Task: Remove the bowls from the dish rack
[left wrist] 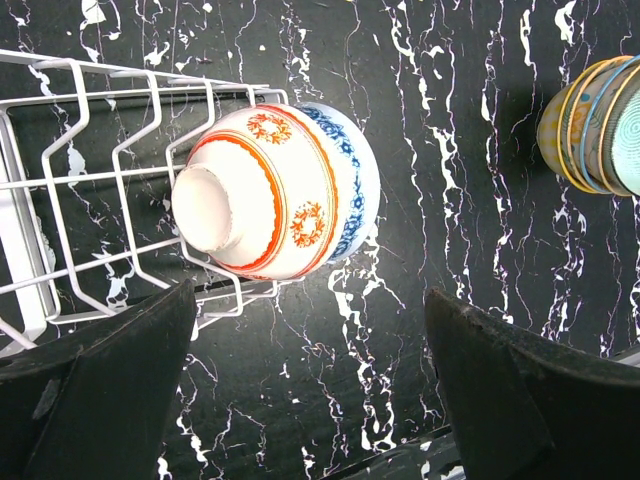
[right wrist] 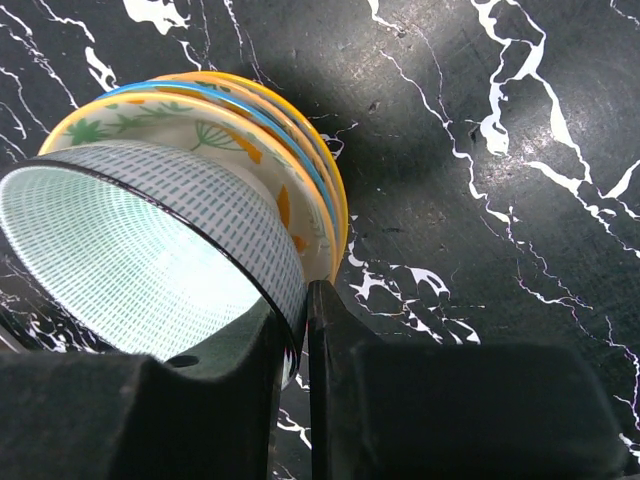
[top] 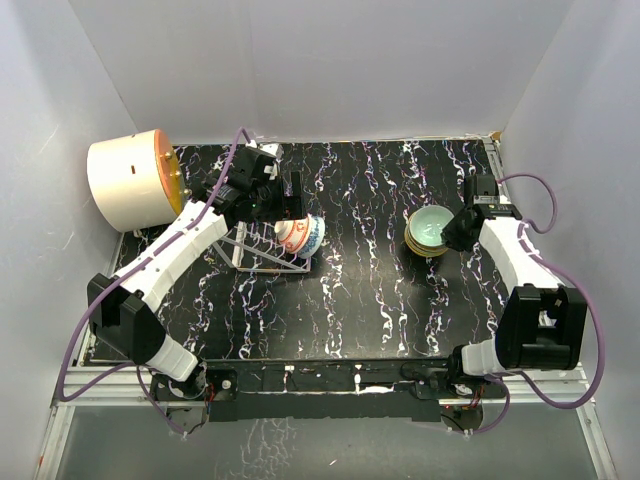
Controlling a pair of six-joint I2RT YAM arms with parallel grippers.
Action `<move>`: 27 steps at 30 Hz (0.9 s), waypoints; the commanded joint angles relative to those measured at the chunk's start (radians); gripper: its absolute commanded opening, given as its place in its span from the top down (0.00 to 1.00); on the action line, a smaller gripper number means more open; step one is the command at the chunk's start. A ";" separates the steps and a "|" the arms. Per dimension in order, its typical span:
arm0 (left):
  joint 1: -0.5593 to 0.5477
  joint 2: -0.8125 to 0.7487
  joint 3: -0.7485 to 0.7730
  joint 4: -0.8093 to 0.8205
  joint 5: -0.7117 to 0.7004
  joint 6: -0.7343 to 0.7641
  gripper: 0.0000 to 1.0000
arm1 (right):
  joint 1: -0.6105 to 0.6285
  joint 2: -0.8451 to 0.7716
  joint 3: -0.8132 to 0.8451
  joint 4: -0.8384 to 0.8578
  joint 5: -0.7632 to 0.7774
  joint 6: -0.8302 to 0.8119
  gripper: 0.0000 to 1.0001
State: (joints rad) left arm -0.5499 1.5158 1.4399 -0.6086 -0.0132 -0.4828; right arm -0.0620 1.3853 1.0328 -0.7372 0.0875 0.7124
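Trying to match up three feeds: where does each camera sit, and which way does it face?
Top external: above and behind the arms, looking down on the table; both arms show whole.
Left wrist: on the left arm, facing down at the dish rack and its red-patterned bowl; the open left hand frames it.
Right wrist: facing the bowl stack; the right hand pinches the teal bowl.
Shared: both wrist views show the bowl stack.

my left arm stretched forward and inward, left gripper tipped down, jaws spread wide and holding nothing, my right arm reaching forward and bent inward, right gripper clamped on a bowl rim, one finger inside, one outside
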 commanded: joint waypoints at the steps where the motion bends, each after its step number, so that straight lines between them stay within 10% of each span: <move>1: 0.001 -0.017 0.008 -0.019 -0.013 0.010 0.05 | -0.005 0.004 0.033 0.066 0.010 0.018 0.77; 27: 0.001 0.026 0.026 -0.002 0.037 0.001 0.05 | -0.007 -0.100 0.047 -0.008 -0.003 0.008 0.58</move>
State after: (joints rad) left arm -0.5499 1.5494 1.4403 -0.6090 0.0010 -0.4828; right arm -0.0620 1.3453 1.0546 -0.7483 0.0788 0.7151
